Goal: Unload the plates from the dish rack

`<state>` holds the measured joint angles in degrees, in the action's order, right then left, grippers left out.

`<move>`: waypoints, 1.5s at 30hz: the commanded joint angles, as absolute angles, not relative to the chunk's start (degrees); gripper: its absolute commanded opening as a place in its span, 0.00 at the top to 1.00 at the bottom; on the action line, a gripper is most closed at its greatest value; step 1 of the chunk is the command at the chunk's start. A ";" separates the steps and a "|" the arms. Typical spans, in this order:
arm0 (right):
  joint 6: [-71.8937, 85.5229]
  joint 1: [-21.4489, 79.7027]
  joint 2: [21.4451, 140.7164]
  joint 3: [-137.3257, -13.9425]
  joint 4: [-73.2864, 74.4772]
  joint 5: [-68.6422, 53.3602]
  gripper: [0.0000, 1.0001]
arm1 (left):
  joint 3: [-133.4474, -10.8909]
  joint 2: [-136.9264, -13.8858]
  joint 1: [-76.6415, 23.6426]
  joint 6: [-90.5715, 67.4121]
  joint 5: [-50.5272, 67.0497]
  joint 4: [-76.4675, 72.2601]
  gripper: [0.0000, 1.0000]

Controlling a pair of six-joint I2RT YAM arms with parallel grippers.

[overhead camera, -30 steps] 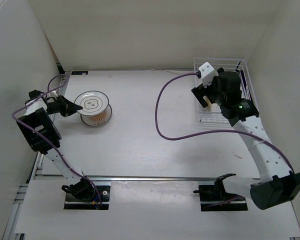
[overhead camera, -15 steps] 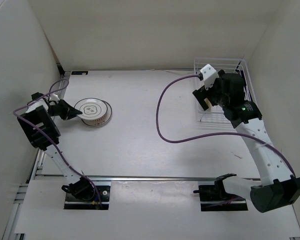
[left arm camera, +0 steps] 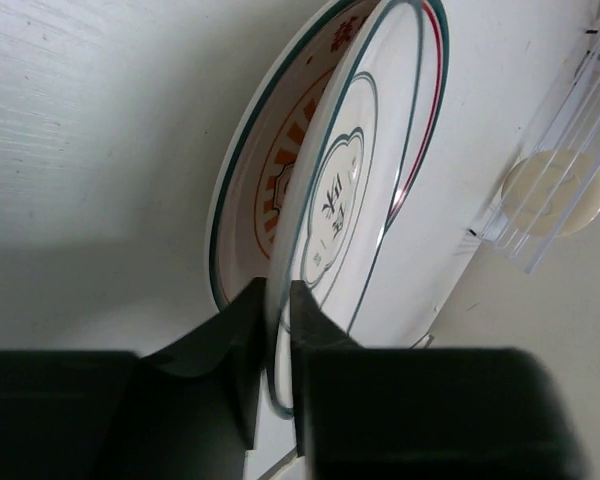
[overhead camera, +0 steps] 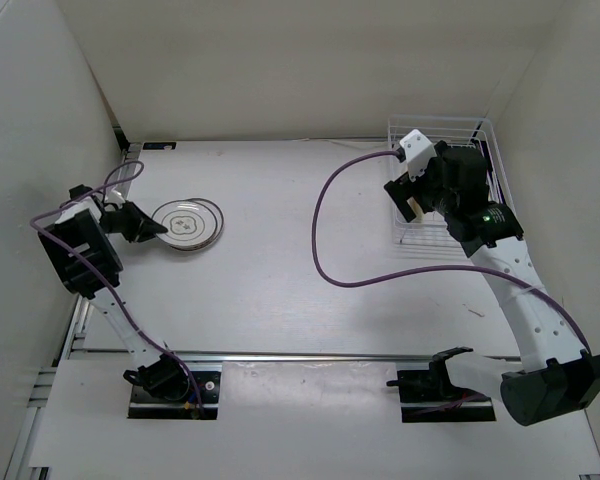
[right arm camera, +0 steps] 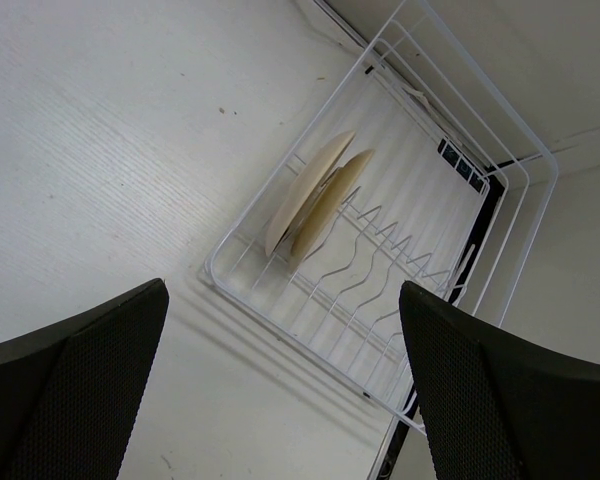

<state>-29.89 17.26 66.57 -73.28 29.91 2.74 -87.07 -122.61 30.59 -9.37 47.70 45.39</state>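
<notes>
Left gripper (left arm camera: pixel 273 295) pinches white dark-rimmed round plate (left arm camera: pixel 340 190), tilted on orange-patterned plate (left arm camera: pixel 277 185); I fear release chips both. Right gripper (right arm camera: pixel 282 290) gaping, empty.

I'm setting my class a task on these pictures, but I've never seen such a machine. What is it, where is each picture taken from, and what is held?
These are two robot arms bolted at the near edge of a white table. One picture looks down from above and behind them; the other two come from a camera on each wrist. The left end effector is shut on the rim of a white round plate with a dark rim, tilted over a round plate with an orange pattern lying on the table. The right end effector is open above a white wire dish rack, where a beige plate stands on edge between the tines.
</notes>
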 commanded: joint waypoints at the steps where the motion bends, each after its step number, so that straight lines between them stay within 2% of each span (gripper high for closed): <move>1: -28.30 16.53 65.30 -73.39 27.60 1.49 0.01 | -87.54 -122.17 29.18 -8.35 46.58 45.70 0.71; 4: -28.30 16.52 64.78 -73.39 27.60 1.49 0.01 | -87.54 -120.86 29.18 -8.35 46.06 46.23 0.62; 10: -28.30 16.52 64.25 -72.33 27.08 0.97 0.01 | -87.54 -119.00 29.18 -8.35 44.92 46.23 0.53; 20: -27.77 16.52 62.67 -70.66 27.07 0.44 0.01 | -87.54 -114.09 28.04 -8.35 37.80 46.76 0.49; 22: -27.77 16.52 62.06 -70.05 27.07 0.44 0.01 | -87.54 -113.47 28.04 -8.35 34.55 46.76 0.42; 23: -27.77 16.52 62.05 -70.05 27.07 0.44 0.01 | -88.06 -113.47 27.43 -8.35 33.67 46.76 0.32; 28: -27.77 16.52 61.52 -67.33 26.02 1.58 0.01 | -88.07 -112.15 24.88 -7.83 25.24 47.29 0.14; 32: -22.43 14.86 61.52 -65.05 24.08 6.23 0.01 | -88.07 -109.18 23.56 -7.82 21.63 47.29 0.13; 34: -14.09 12.93 62.57 -64.43 24.08 6.94 0.01 | -87.54 -107.24 23.55 -7.82 20.48 47.29 0.13; 40: -7.57 8.71 65.74 -63.98 24.70 3.96 0.01 | -87.01 -95.82 23.55 -5.29 25.03 48.51 0.11; 45: -0.54 4.05 71.53 -70.56 24.69 -2.71 0.09 | -85.00 -84.76 22.24 -0.18 27.60 49.13 0.10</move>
<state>-7.66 6.66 69.04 -65.30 27.16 1.96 -86.54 -92.16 23.42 -4.36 24.93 48.18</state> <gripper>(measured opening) 0.916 0.895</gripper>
